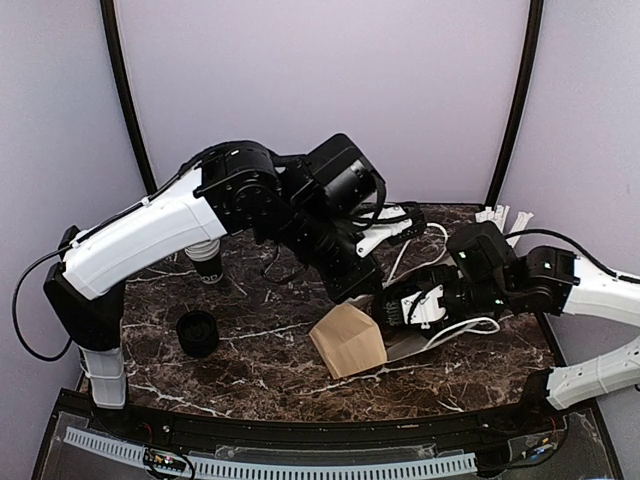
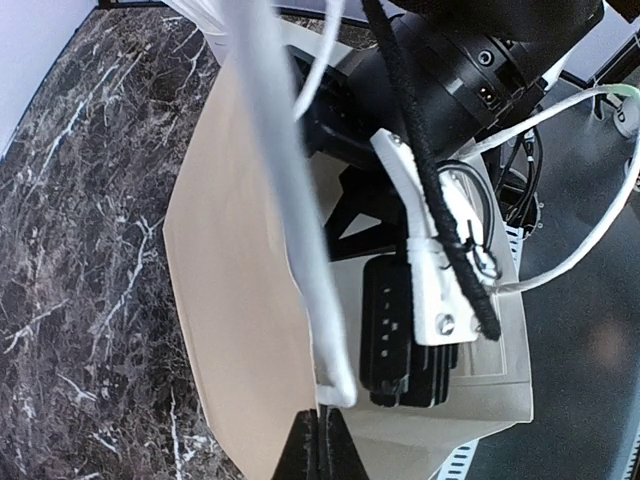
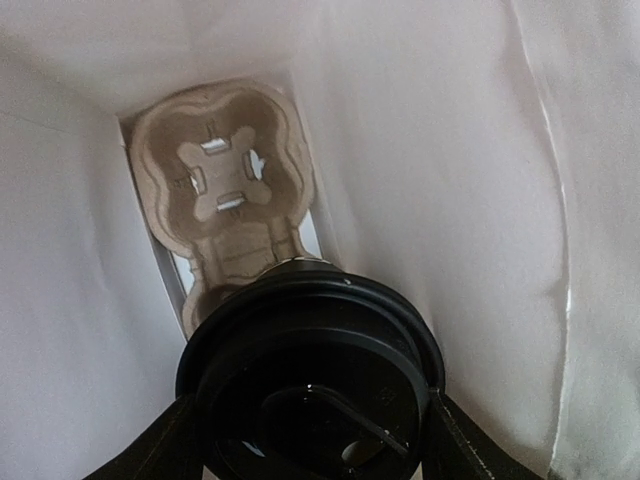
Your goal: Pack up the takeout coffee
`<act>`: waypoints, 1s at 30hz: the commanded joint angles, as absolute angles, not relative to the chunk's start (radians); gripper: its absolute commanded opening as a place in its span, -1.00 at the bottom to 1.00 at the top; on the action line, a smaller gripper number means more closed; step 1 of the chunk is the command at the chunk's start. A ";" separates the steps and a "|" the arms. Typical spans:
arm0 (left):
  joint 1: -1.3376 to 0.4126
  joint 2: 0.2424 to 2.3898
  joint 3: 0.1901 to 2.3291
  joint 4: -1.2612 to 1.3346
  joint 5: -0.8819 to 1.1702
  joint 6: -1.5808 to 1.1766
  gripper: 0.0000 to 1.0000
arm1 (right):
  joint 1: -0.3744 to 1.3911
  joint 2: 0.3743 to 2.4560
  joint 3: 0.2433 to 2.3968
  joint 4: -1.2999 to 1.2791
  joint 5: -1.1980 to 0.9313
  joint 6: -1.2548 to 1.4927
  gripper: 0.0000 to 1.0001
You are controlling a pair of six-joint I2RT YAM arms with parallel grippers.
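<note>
**Figure.** Coffee on its way into the bag, seen from above and from both wrists.

The bag sits near the middle of the worktop, tipped so that its mouth faces right. The right claw reaches in through that mouth and grips the coffee from both sides, just below its lid. The cup is thus inside the bag but off its floor. Deeper in, a pulp carrier lies against the bag's bottom, its socket empty and apart from the cup. The left claw is closed at the bag's rim. Whether paper is pinched between its jaws cannot be told.

**Hazards from here (judged).**
- The bag leans, so the cup probably travels off upright, and a loose lid could leak.
- If the cup meets the carrier's ridge rather than the socket, it may tip over when let go.
- A hard squeeze below the lid could pop the lid off.
- If the left claw has little or no paper, a push from the right arm may slide the bag or fold it shut around the wrist.
</note>
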State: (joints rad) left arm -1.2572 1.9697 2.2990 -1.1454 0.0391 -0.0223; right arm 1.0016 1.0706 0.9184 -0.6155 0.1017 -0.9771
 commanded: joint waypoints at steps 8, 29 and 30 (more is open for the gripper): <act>-1.370 1.987 2.255 -1.006 -0.289 0.199 -1.00 | 1.050 0.872 0.763 -0.589 0.111 -1.083 -0.27; -1.398 1.998 2.252 -0.973 -0.271 0.215 -1.00 | 1.121 0.919 0.823 -0.700 0.380 -1.072 -0.32; -1.399 1.997 2.252 -0.971 -0.270 0.215 -1.00 | 1.121 0.911 0.831 -0.699 0.377 -1.069 -0.33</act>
State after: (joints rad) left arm -1.3926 2.0029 2.2581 -0.9894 -0.2852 0.2031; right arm 1.1133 0.9310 0.7944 -0.6762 0.3019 -1.0687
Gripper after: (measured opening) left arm 0.023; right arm 0.700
